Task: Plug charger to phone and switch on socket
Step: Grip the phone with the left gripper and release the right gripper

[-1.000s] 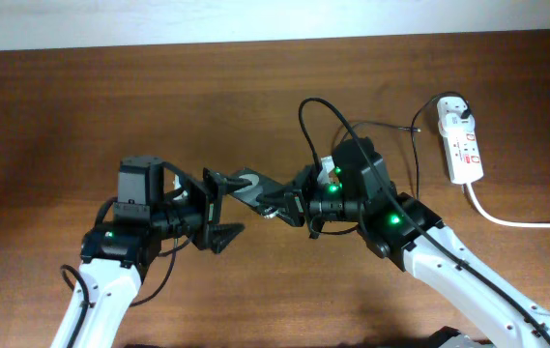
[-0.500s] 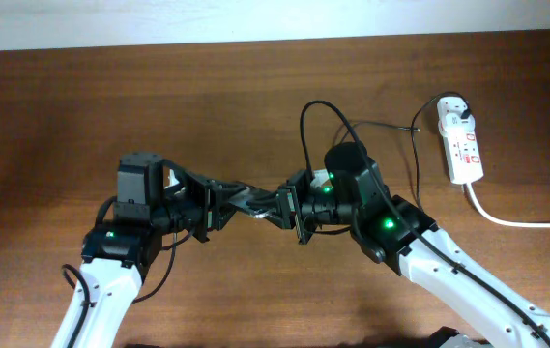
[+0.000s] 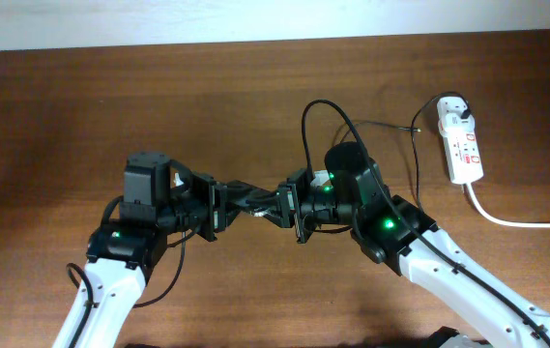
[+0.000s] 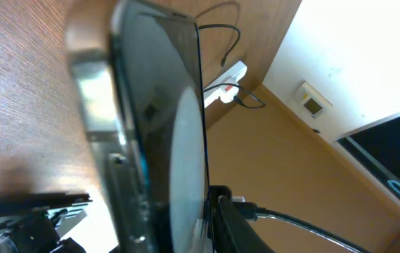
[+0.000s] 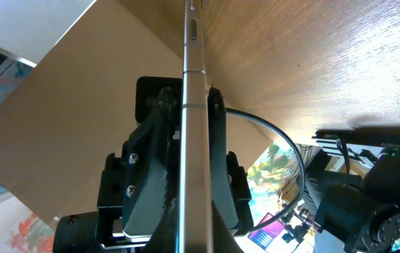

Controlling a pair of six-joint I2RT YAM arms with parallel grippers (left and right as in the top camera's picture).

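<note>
The phone (image 3: 248, 199) hangs above the table between my two arms, a thin dark slab seen nearly edge-on. My right gripper (image 3: 289, 207) is shut on its right end. In the right wrist view its edge (image 5: 194, 42) runs straight up between both pads. My left gripper (image 3: 218, 205) is closing on the phone's left end, and the glossy face (image 4: 164, 126) fills the left wrist view. The charger (image 3: 390, 125) is a thin black cable running left from a dark plug (image 3: 458, 113) in the white socket (image 3: 460, 145) at the far right. Its connector tip is hidden.
The socket's thick white cord (image 3: 516, 220) trails off to the right edge. A black cable loop (image 3: 305, 116) rises behind my right wrist. In the left wrist view the socket (image 4: 224, 76) lies far beyond the phone. Bare wooden table surrounds both arms.
My left gripper's jaws, wide open a second ago, are closing on the phone's left end. My right gripper has brought the phone slightly left and turned it edge-on.
</note>
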